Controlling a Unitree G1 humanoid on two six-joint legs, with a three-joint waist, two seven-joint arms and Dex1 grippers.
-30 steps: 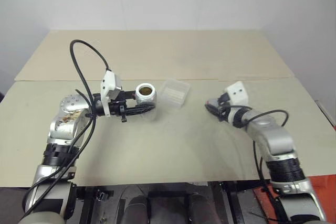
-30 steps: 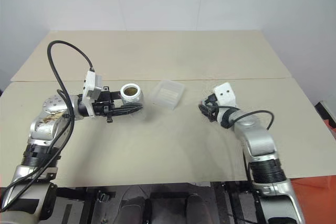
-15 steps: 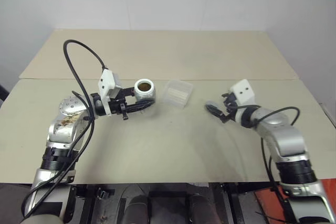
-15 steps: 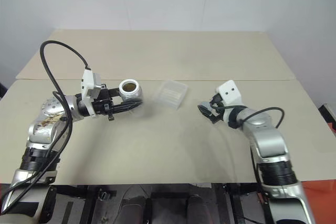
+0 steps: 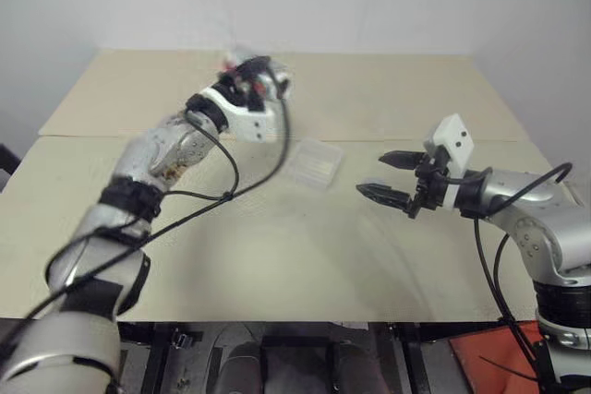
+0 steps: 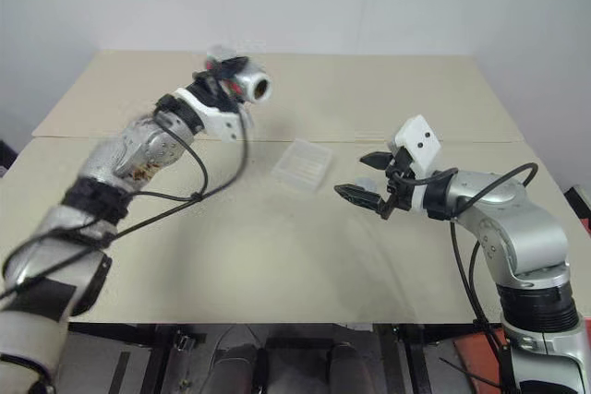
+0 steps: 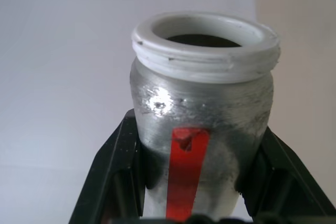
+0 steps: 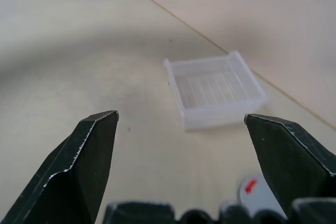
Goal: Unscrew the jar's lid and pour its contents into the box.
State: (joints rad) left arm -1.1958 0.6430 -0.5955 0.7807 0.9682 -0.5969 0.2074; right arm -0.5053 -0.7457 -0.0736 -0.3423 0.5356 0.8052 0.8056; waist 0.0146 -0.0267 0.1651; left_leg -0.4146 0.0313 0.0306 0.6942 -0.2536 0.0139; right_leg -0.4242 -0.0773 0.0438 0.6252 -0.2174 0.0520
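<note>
The jar [image 6: 251,88], lid off, is clamped in the left gripper [image 7: 189,182], raised above the table's [image 6: 277,256] far half. The box [image 6: 302,164] sits mid-table with bare surface around it. The right gripper [image 6: 367,177] hovers wide open, empty, above the lid [image 8: 253,191]

Bright even light, soft shadows, left arm [image 5: 166,149] motion-blurred, glare on jar [image 7: 202,114]

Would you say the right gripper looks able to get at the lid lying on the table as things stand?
Probably yes: the right gripper is open and empty, the lid lies on the table beneath it, and nothing stands between them.
</note>
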